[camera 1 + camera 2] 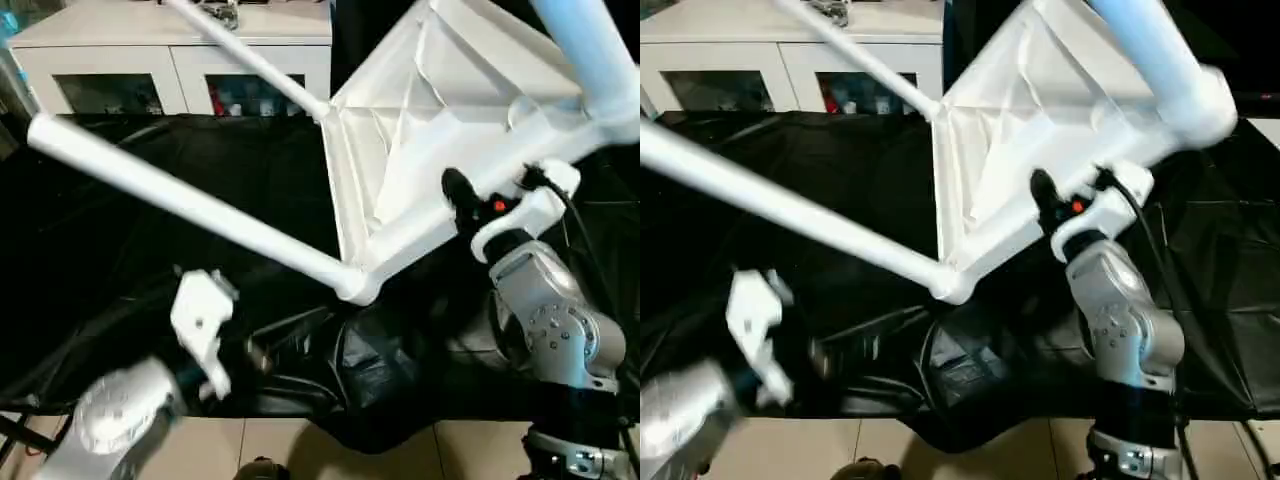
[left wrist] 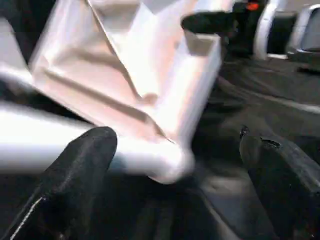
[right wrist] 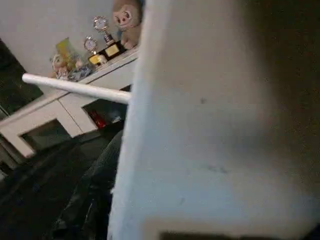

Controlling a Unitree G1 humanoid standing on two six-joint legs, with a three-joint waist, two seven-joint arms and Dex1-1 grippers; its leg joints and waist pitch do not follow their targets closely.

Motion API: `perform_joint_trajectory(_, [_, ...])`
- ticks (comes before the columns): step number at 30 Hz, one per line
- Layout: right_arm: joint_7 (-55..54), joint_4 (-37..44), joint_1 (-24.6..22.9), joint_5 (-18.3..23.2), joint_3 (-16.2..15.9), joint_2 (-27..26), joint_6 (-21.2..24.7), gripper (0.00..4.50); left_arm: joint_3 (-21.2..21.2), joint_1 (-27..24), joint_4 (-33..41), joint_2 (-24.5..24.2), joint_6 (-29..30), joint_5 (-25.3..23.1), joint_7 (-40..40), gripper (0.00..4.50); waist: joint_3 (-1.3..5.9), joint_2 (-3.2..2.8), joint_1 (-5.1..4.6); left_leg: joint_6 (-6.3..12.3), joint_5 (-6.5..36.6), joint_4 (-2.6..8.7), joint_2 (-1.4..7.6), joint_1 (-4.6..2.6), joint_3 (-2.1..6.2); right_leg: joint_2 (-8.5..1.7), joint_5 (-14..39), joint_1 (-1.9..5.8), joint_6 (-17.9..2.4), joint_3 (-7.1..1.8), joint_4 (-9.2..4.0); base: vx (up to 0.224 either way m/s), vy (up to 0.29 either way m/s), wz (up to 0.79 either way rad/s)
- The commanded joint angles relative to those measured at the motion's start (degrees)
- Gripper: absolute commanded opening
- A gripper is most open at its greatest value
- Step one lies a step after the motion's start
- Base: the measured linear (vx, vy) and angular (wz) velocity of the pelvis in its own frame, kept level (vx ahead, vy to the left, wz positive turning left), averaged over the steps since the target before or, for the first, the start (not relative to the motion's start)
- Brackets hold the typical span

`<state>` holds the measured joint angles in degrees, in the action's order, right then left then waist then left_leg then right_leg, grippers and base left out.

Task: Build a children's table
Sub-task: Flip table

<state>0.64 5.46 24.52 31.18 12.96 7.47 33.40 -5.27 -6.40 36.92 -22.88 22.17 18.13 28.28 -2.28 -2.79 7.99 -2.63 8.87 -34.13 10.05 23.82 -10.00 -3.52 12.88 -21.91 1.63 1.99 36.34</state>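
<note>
While the tabletop (image 1: 440, 110) is held tilted above the black-draped bench (image 1: 150, 170), pinched at 1 side edge by the right gripper (image 1: 470, 205), 3 legs (image 1: 190, 205) are seen socketed; the left gripper (image 2: 175, 165) is spread wide just beside the nearest corner, probably to steady it.

Long leg (image 1: 190, 205) bars space above black cloth (image 1: 120, 160).

No readable text, labels, brand names or nos. anywhere in these views. The trophies (image 3: 102, 35) on the white cabinet (image 3: 75, 107) have plaques, but too small to make out any lettering.
</note>
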Motion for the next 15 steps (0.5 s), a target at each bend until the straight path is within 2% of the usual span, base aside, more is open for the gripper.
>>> perform_joint_trajectory(1, [-0.32, 2.43, 1.06, -4.89, -1.50, 2.36, -0.33, 2.01, -0.04, 1.46, 1.23, -0.62, -0.58, -1.28, -0.50, 4.50, 3.46, 0.67, -0.41, -4.28, 12.43, 4.22, 2.51, -2.45, 1.05, -3.50, 9.73, 0.45, -2.38, -2.16, -4.53, 0.000, 0.000, 0.00])
perform_joint_trajectory(3, [-0.44, 2.76, 1.71, -6.37, -2.78, 3.42, -0.53, 2.01, -0.88, 3.41, 3.04, -1.08, -0.29, -1.42, -0.16, 4.50, 3.53, 0.58, -0.42, -4.42, 12.43, 4.16, 2.51, -2.50, 1.07, -3.47, 8.75, 0.41, -2.79, -2.11, -4.39, 0.000, 0.000, 0.00])
perform_joint_trajectory(7, [-2.01, 3.10, 2.87, -8.92, -4.87, 4.67, 0.02, 2.01, -1.81, 5.16, 4.91, -1.04, 1.45, -1.59, -0.57, 4.50, 3.58, 0.81, -0.40, -4.61, 11.69, 4.03, 2.43, -2.36, 1.04, -3.42, 6.54, 0.61, -3.24, -2.03, -4.10, 0.000, 0.000, 0.00])
perform_joint_trajectory(10, [-3.11, 2.92, 3.55, -10.98, -6.44, 5.27, 0.55, 2.01, -1.97, 5.13, 4.85, -1.26, 1.42, -2.01, -0.49, 4.50, 3.52, 0.94, -0.34, -4.38, 12.40, 3.93, 2.38, -2.41, 0.93, -3.50, 8.20, 0.54, -3.12, -2.15, -4.34, 0.000, 0.000, 0.00])
perform_joint_trajectory(11, [-3.71, 2.81, 4.14, -12.95, -8.06, 5.93, 0.96, 2.01, -1.94, 5.15, 4.63, -1.56, 1.27, -2.38, -0.40, 4.50, 3.48, 1.10, -0.34, -4.49, 12.45, 4.00, 2.38, -2.31, 1.00, -3.46, 8.90, 0.63, -3.05, -2.11, -4.36, 0.000, 0.000, 0.00])
perform_joint_trajectory(14, [-5.25, 2.86, 4.82, -15.60, -10.05, 6.46, 2.10, 2.01, -1.76, 5.46, 4.47, -2.16, 1.51, -2.76, -0.48, 4.50, 3.34, 1.26, -0.37, -4.86, 13.86, 4.10, 2.45, -2.46, 1.03, -3.48, 11.27, 0.43, -2.82, -2.15, -4.52, 0.000, 0.000, 0.00])
perform_joint_trajectory(15, [-6.52, 2.90, 4.94, -17.35, -11.02, 6.55, 2.46, 2.01, -1.58, 5.59, 4.60, -2.38, 1.94, -2.55, -0.58, 4.50, 3.34, 1.07, -0.36, -5.20, 14.49, 4.14, 2.42, -2.53, 1.05, -3.49, 12.21, 0.31, -2.72, -2.16, -4.52, 0.000, 0.000, 0.00])
